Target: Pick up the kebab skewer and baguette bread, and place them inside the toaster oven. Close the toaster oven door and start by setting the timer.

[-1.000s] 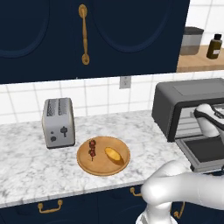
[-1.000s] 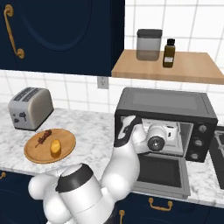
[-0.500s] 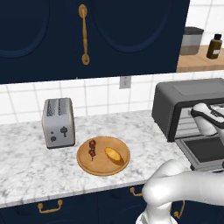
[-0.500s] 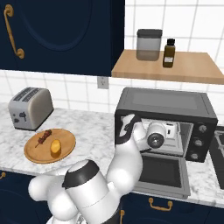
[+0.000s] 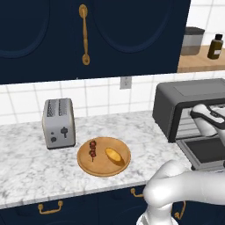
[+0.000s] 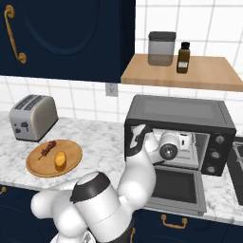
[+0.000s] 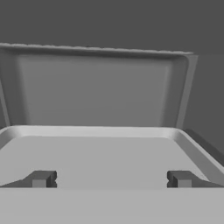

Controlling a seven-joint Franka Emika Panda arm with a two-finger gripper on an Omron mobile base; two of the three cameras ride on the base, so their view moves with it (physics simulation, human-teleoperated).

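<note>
A white-and-grey marbled surface [image 5: 26,171] runs beneath dark navy wall cupboards [image 5: 52,35] with brass handles, backed by white square tiles carrying a wall socket [image 5: 125,82]; navy drawers with brass pulls sit below the edge. At right, a pale wooden shelf [image 6: 190,73] holds a grey lidded canister [image 6: 161,47] and a brown bottle [image 6: 183,57]. A small silver two-slot toaster [image 5: 58,123] stands at the left. Just beside it lies a round, flat wooden plate [image 5: 103,167], on which rest the kebab skewer [image 5: 92,149], a thin stick with dark red and brown chunks, and the baguette bread [image 5: 114,154], a stubby golden-yellow piece; the two lie side by side, apart. The toaster oven [image 6: 180,111], a dark grey box with rounded edges and knobs down its right side, stands well right of the plate, its door [image 6: 175,187] folded down flat and its cavity exposed. The white arm reaches into this opening, and its wrist hides much of the interior in the right base view. In the hand view the gripper [image 7: 111,179] faces a smooth grey recessed wall, its jaws spread wide with nothing between them; only the dark tips are visible. The left base view cuts off the oven's right side.
</note>
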